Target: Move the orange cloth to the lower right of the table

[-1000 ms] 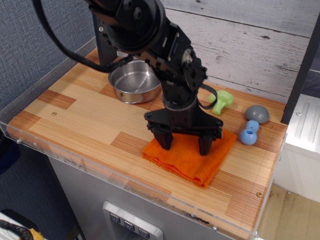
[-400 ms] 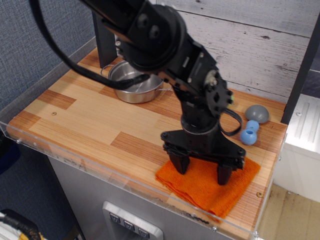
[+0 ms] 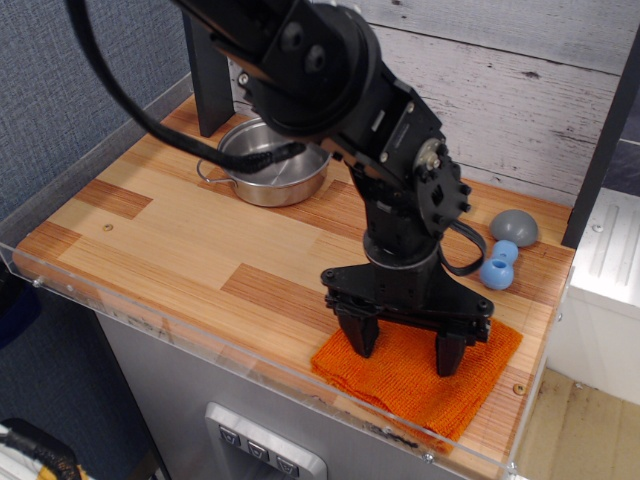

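One orange cloth point(image 3: 415, 372). One steel pot point(image 3: 272, 172). One blue toy point(image 3: 497, 265). One grey dome point(image 3: 514, 227). One robot arm point(image 3: 340, 110). One table point(image 3: 170, 235).

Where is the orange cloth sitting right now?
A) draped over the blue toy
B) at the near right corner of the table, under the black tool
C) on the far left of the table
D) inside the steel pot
B: the orange cloth lies flat at the table's near right corner, with the tool's spread fingers right above it.
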